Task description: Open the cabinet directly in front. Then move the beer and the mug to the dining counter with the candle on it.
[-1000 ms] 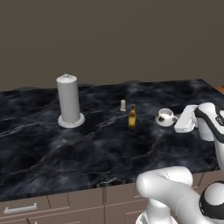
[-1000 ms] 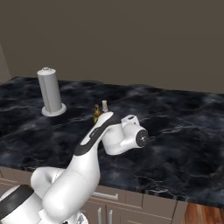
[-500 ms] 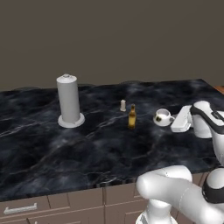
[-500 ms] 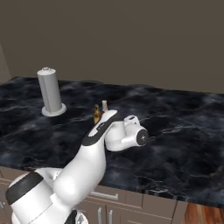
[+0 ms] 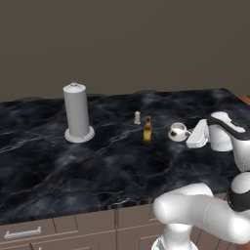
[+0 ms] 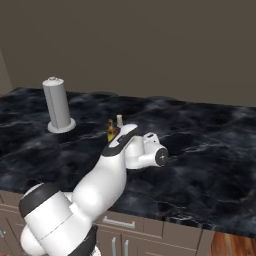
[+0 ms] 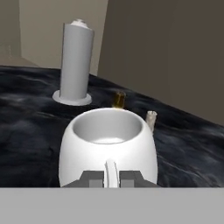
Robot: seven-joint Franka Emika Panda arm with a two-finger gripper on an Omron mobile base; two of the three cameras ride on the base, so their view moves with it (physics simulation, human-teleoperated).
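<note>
Mug [image 7: 108,148] upright on black marble counter [image 5: 58,166], handle pinched between pincer [image 7: 111,177] fingertips. Beer bottle [image 5: 147,131] just left of mug, candle [image 5: 137,117] behind bottle. Tall grey cylinder [image 5: 76,113] well apart, farther left.

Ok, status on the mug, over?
Claw closed on the mug handle, mug low at the counter. Beer already down by the candle. Nothing in the way.
</note>
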